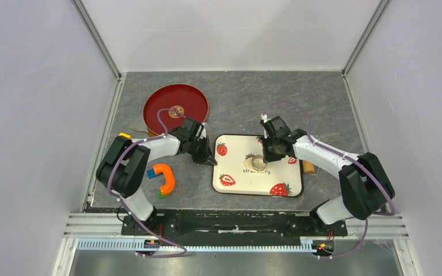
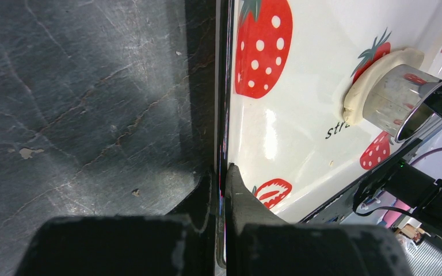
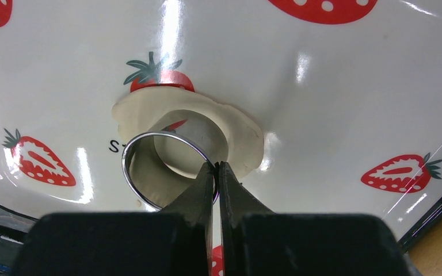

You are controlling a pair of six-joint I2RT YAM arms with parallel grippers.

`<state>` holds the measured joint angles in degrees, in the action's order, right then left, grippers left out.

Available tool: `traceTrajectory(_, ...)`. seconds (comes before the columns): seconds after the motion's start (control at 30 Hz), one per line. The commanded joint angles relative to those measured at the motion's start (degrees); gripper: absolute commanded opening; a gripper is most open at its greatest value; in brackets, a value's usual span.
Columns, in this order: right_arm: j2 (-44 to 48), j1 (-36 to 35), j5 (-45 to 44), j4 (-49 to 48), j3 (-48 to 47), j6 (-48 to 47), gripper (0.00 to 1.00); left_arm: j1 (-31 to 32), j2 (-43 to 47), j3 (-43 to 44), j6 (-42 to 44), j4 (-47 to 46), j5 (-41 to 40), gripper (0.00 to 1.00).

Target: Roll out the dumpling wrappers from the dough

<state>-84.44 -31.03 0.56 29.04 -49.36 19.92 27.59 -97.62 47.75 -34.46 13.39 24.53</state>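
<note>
A flattened sheet of pale cream dough (image 1: 259, 167) lies in the middle of the white strawberry tray (image 1: 236, 184). My right gripper (image 1: 263, 156) is shut on the wall of a small metal ring (image 3: 135, 172), which stands on the dough (image 3: 244, 138); the right gripper's fingertips (image 3: 216, 167) pinch the ring's near rim. My left gripper (image 1: 208, 158) is shut on the tray's left edge (image 2: 223, 115), as the left wrist view shows (image 2: 223, 172). The ring (image 2: 397, 98) and dough (image 2: 359, 95) also show there. No separate round wrapper is in view.
A tan wooden roller (image 1: 309, 167) lies just right of the tray and shows in the right wrist view (image 3: 437, 253). A red plate (image 1: 175, 106) with a small brown thing (image 1: 176, 111) sits at the back left. An orange U-shaped toy (image 1: 162, 178) lies at the front left.
</note>
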Motion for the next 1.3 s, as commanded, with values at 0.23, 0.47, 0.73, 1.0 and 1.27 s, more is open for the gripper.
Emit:
traceTrajectory(0.23,-0.08,-0.41,-0.2,-2.83,1.25,-0.5,0.06,0.9,-4.87,-3.27,4.13,6.55,-11.66,0.02)
traceTrajectory(0.47,2.9,-0.35,-0.03,-2.15,-0.11,0.54,0.38,1.39,1.5,-2.86,4.33,9.99,-17.09,0.24)
traceTrajectory(0.73,6.19,0.27,3.87,-1.06,-3.94,-0.48,0.66,4.92,13.11,2.05,4.25,17.93,-25.8,0.41)
traceTrajectory(1.0,10.03,7.9,18.64,-9.47,6.28,0.73,0.66,12.83,12.28,8.67,-0.28,17.38,-21.54,0.43)
traceTrajectory(1.27,11.31,13.59,28.0,-15.58,13.56,0.99,0.62,13.89,8.5,4.87,-7.33,3.44,-9.59,0.43)
